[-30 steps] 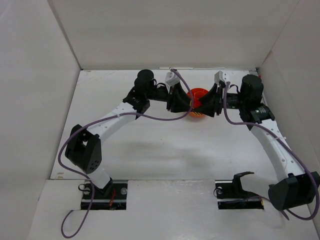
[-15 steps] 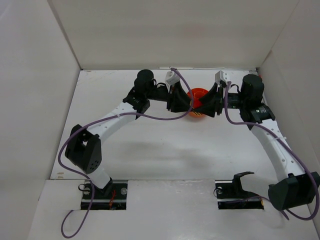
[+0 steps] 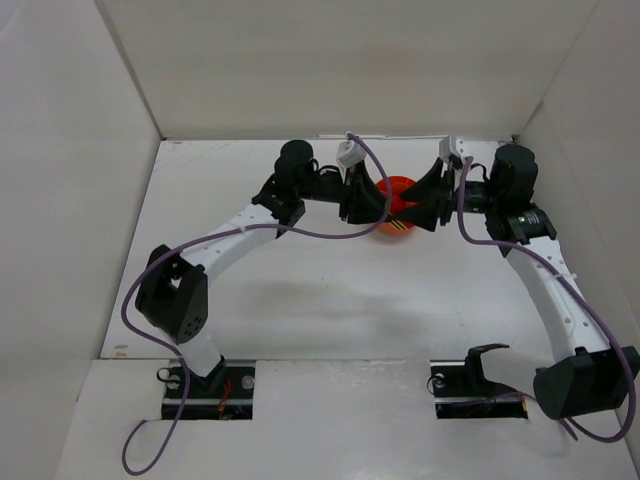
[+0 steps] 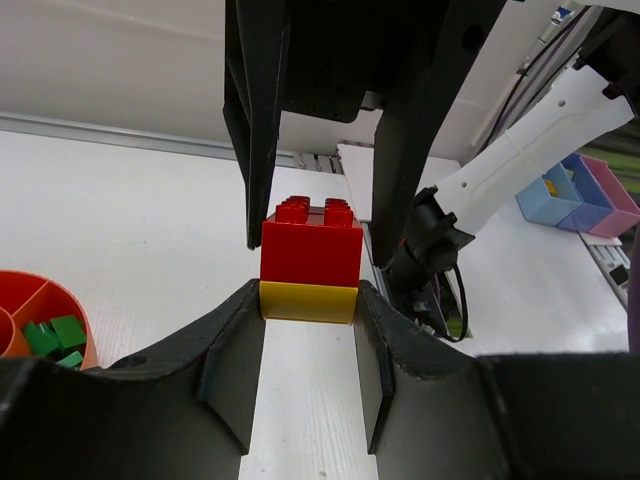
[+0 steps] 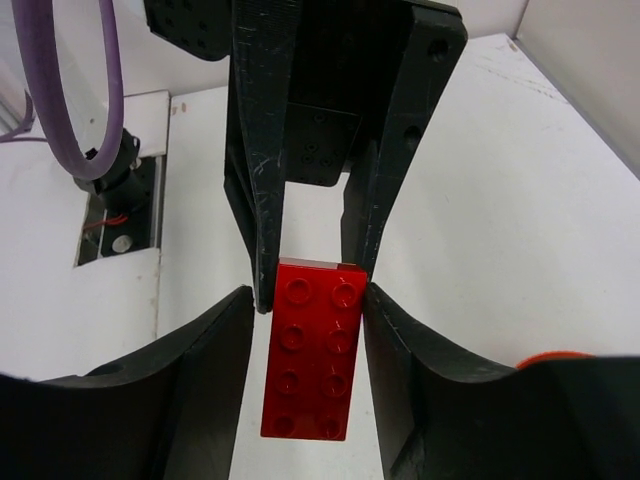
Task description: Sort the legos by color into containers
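Note:
A red lego [image 4: 312, 245] sits stacked on a yellow lego [image 4: 308, 302], held in the air by my left gripper. My left gripper [image 4: 308, 296] is shut on the yellow lego. My right gripper [image 5: 308, 292] is open around the red lego [image 5: 310, 350], which hides the yellow one in the right wrist view. The two grippers meet fingertip to fingertip above the orange bowl [image 3: 398, 190]. The bowl [image 4: 70, 300] holds green legos [image 4: 55, 335] in one compartment. In the top view the left gripper [image 3: 378, 200] and right gripper [image 3: 418, 205] hide the bricks.
White walls [image 3: 340, 70] enclose the table on three sides. Purple cables [image 3: 310, 235] loop off both arms. Blue and pink bins [image 4: 575, 190] stand outside the workspace at the right of the left wrist view.
My right gripper has shifted slightly up and toward the back wall, my left gripper still holding the joined bricks. More of the orange bowl shows between them.

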